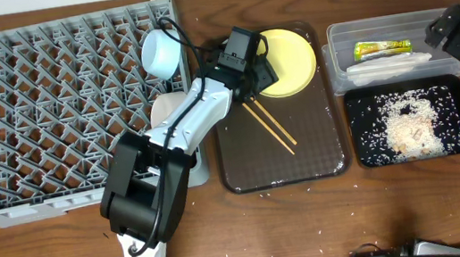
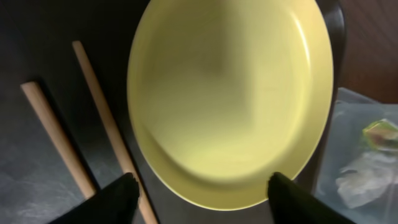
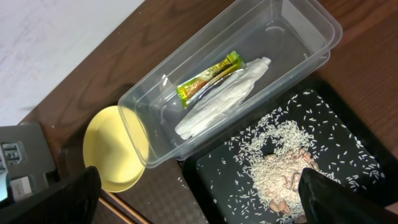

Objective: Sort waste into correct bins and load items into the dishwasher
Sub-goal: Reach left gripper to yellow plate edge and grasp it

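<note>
Overhead, your left gripper (image 1: 259,66) hung at the near edge of the round yellow plate (image 1: 288,62), which lay on the far right corner of the dark brown serving tray (image 1: 284,161). The pair of thin wooden chopsticks (image 1: 270,125) lay on that tray just beside the plate.

From the left wrist, the claw was spread wide, with a dark fingertip (image 2: 115,199) on either side of the plate's near rim, and I could see no contact with it. Your right gripper (image 1: 451,30) was also spread and empty, above the bins.

The waste looked sorted. The yellow-green printed wrapper (image 3: 208,78) and the white crumpled wrapper (image 3: 217,102) lay together in the clear plastic rectangular tub (image 3: 323,25). The loose whitish rice scraps (image 1: 410,126) were heaped in the shallow black rectangular tray (image 1: 355,129).

The light blue bowl (image 1: 162,52) and the white bowl (image 1: 169,108) sat at the right edge of the large grey plastic dish rack (image 1: 47,109).

You were, I judge, at the loading step, with the plate next. You would need to bring one finger under the rim and pinch the edge firmly. Then lift clear of the chopsticks, carry the plate left, and stand it between the pegs.
</note>
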{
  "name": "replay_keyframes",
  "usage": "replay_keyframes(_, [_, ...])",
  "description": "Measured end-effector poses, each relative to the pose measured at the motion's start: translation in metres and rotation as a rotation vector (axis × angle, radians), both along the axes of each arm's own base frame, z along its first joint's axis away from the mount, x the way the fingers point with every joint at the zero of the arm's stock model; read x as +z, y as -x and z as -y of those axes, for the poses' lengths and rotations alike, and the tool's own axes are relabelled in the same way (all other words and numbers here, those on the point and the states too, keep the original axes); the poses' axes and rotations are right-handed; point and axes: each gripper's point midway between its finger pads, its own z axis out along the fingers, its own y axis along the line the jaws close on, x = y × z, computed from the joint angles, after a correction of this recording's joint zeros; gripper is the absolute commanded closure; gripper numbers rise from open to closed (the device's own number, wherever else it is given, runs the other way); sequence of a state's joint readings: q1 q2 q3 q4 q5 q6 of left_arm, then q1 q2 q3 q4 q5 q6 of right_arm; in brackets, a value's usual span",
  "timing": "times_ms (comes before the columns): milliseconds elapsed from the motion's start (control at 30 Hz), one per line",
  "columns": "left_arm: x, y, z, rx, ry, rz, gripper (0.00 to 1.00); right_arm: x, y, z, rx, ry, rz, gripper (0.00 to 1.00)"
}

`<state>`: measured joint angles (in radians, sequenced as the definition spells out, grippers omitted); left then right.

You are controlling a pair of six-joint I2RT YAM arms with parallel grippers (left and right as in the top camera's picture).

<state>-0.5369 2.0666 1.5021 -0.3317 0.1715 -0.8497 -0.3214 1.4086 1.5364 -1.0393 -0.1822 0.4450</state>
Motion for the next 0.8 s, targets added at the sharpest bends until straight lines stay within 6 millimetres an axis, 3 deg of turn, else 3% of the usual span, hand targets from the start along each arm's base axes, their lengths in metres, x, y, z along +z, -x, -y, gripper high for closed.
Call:
replay_keyframes(267, [-0.013,-0.001,0.004,0.064,0.045,-0.049,0.48,0.0,0.0,0.0,0.0,0.0,0.0,0.01])
replay_keyframes(567, [-0.03,0.005,0.009,0.121,0.069,-0.115,0.5,0.0,0.0,0.0,0.0,0.0,0.0,0.01])
replay_keyframes(700, [-0.046,0.007,0.014,0.157,0.08,-0.148,0.57,0.0,0.0,0.0,0.0,0.0,0.0,0.01])
replay_keyframes(800, [-0.046,0.004,0.016,0.184,0.101,-0.15,0.6,0.0,0.0,0.0,0.0,0.0,0.0,0.01])
